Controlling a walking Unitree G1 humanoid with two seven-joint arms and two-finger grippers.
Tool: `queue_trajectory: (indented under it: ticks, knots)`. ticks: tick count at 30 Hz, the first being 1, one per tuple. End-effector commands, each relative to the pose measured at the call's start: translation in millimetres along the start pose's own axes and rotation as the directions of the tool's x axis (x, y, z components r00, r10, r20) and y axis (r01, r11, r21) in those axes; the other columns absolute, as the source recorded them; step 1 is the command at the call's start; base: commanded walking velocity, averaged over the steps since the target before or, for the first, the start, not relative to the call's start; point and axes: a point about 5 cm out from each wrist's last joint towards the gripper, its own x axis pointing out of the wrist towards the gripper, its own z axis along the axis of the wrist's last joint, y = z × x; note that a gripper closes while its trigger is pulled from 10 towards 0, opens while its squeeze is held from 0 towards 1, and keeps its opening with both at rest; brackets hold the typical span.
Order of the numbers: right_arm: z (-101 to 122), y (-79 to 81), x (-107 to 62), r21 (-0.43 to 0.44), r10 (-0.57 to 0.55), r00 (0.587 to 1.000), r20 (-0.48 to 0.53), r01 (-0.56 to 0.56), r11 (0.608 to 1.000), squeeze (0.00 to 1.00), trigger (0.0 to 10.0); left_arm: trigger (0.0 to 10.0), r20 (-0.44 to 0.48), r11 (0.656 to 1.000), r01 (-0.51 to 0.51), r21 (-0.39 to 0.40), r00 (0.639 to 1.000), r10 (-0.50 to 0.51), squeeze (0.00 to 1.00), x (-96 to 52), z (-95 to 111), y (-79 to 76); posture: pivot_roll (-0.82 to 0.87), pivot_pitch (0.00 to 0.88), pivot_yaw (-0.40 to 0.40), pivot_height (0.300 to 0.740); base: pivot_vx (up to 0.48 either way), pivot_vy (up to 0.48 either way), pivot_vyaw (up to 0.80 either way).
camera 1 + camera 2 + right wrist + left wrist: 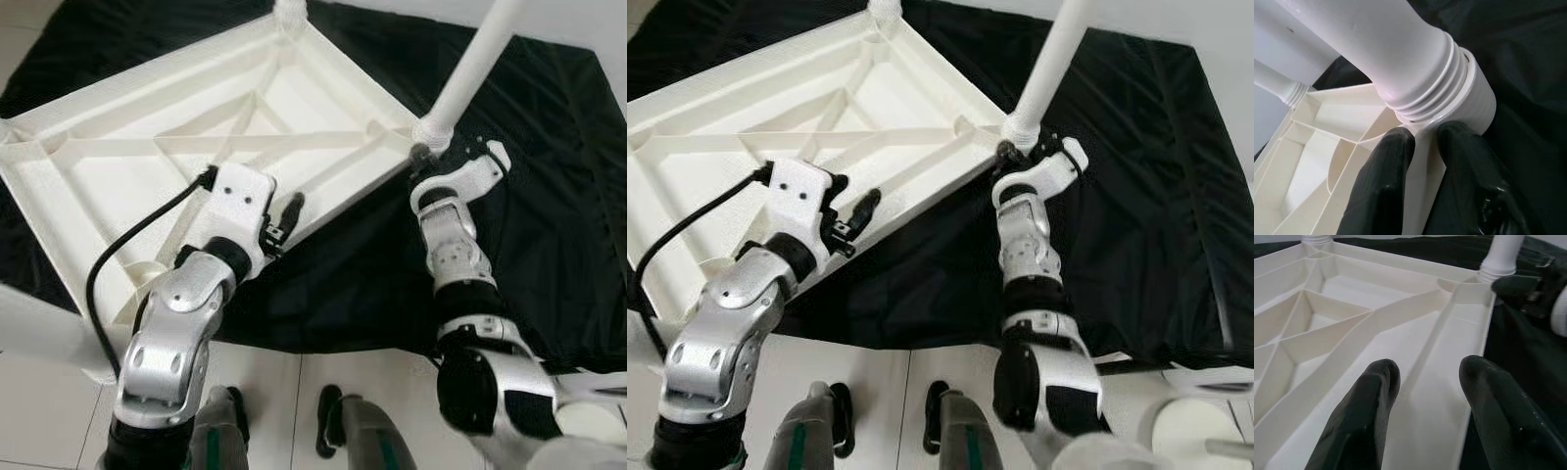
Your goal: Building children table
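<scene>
Fingers (1400, 191) of the right gripper (423, 155) are clenched on the corner wall of the white ribbed plastic tabletop (127, 166), pinching it just below the round socket where a white plastic tube leg (477, 61) is screwed in. The threaded collar of that leg sits touching the socket rim, and the leg rises up and away at a tilt. The left gripper (1425, 396) hovers over the near long edge of the same tabletop with its two fingers spread apart and released, one over the inner channel, the other over the outer rim.

This tabletop lies upside down, its underside of crossed stiffening ribs facing up, spread over a black cloth sheet (549, 215) that covers a table. A second white leg stub (290, 12) stands at the far corner. Beyond the cloth's near edge lies pale tiled flooring (284, 392), where the robot's own feet show. A black cable (127, 245) loops from the left wrist across the tabletop's near side.
</scene>
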Motion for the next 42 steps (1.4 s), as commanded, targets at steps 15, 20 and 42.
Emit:
queue_trajectory:
  ticks: [15, 20, 42]
  knots:
    - [-2.6, 46.5, 22.0, 0.015, 0.287, 0.954, -0.088, -0.287, 0.958, 0.00, 10.0, 10.0, -0.047, 0.998, 0.031, -0.060, 0.998, -0.033, 0.00, -16.4, 2.9, -17.2, 0.18, 0.328, -0.029, 0.740, 0.000, 0.000, 0.00]
    - [8.7, 57.9, 18.9, 0.021, 0.431, 0.902, -0.012, -0.431, 0.902, 0.00, 10.0, 10.0, -0.060, 0.998, 0.039, -0.051, 0.997, -0.042, 0.00, -14.2, 1.0, -15.6, 0.16, 0.306, -0.034, 0.740, 0.000, 0.000, 0.00]
    - [41.4, 32.9, -70.4, -0.399, 0.579, 0.811, 0.084, -0.505, 0.766, 0.00, 10.0, 10.0, -0.104, 1.000, -0.003, 0.000, 0.995, 0.003, 0.00, 30.6, -5.5, 4.0, 0.05, 0.136, -0.083, 0.740, 0.000, 0.000, 0.00]
